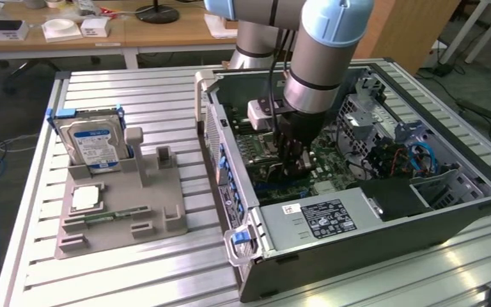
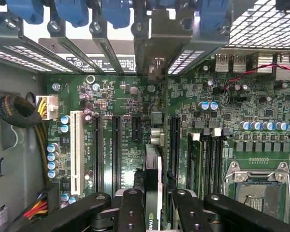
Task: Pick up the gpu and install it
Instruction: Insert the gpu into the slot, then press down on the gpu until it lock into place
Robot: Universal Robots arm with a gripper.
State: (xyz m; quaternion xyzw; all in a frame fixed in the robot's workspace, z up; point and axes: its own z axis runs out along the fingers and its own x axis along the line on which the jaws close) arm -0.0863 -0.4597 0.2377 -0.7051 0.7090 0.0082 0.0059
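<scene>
wrist view: the claw sits low over the motherboard w/ its black fingers partly closed on the gpu, which shows edge-on as a thin dark card standing upright between them, its bracket end pointing toward the rear slot covers. the card hangs just above the row of black expansion slots, near the one toward the memory slots; can't tell if its bottom edge is touching a slot yet. exterior view: the arm reaches straight down into the open pc case, claw deep inside over the board, while the hard drive and the small memory stick sit in the grey holder on the table, well apart from the case. risks as i judge them: if the card is a bit off the slot line, pressing could jam the edge connector or flex the board; the bracket could catch on the rear frame; a slim edge-on grip could let the card tilt or slip under load; nearby caps and cables could get knocked.
</scene>
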